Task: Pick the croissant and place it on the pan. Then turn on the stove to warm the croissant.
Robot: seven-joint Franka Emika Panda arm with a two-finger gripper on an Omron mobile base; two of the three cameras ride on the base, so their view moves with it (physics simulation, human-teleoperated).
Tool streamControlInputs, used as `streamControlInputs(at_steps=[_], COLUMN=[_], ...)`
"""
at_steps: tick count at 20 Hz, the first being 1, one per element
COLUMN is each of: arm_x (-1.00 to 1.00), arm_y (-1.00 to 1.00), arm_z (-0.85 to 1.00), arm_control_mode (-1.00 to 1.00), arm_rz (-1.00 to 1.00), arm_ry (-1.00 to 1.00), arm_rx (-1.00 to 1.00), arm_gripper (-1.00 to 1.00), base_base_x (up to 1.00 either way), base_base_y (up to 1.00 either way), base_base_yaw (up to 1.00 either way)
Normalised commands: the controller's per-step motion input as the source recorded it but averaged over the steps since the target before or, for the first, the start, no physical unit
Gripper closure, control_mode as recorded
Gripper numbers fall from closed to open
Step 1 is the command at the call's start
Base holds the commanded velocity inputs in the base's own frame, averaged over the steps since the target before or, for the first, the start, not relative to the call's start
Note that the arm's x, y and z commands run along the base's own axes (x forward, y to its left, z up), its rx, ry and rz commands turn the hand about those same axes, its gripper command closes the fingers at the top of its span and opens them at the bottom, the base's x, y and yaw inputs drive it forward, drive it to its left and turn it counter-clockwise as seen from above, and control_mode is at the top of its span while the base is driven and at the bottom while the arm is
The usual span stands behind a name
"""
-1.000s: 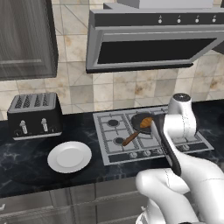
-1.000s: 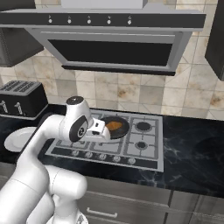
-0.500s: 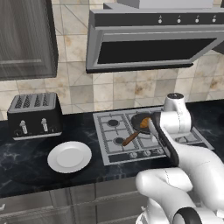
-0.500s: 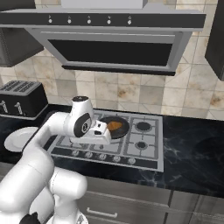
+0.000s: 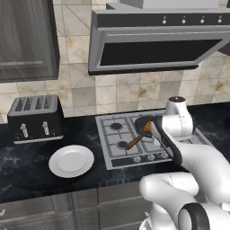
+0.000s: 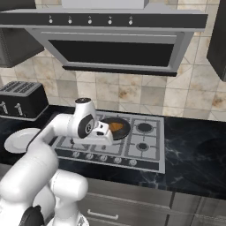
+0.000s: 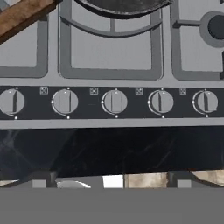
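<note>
The croissant [image 6: 116,127] is sitting in the pan [image 6: 120,130]; the claw [image 6: 105,130], spread wide and empty, is facing the stove [image 7: 113,65] knobs [image 7: 114,101] along its front edge.

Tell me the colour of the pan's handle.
Brown wood; the pan's handle shows best in the left base view.

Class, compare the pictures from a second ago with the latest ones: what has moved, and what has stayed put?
The arm has moved only slightly, its open, empty pincer facing the knobs. Nothing was taken hold of or let go. The croissant stays in the pan; plate and toaster are unmoved.
</note>
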Motion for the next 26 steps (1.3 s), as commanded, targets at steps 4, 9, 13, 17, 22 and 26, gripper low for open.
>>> streamControlInputs(at_steps=[4, 9, 13, 17, 22, 26], arm_x=[0.16, 0.02, 0.0, 0.35, 0.47, 0.11], arm_y=[0.0, -0.02, -0.01, -0.07, -0.1, -0.01], arm_z=[-0.37, -0.22, 0.0, -0.03, -0.16, -0.19], arm_control_mode=[-1.0, -1.0, -1.0, -1.0, -1.0, -1.0], arm_rz=[0.0, 0.0, 0.0, 0.0, 0.0, 0.0], arm_ry=[0.0, 0.0, 0.0, 0.0, 0.03, 0.03], arm_rx=[0.0, 0.0, 0.0, 0.0, 0.0, 0.0], arm_gripper=[-1.0, -1.0, -1.0, -1.0, -1.0, -1.0], base_base_x=[0.0, 0.0, 0.0, 0.0, 0.0, 0.0], base_base_y=[0.0, 0.0, 0.0, 0.0, 0.0, 0.0], base_base_yaw=[0.0, 0.0, 0.0, 0.0, 0.0, 0.0])
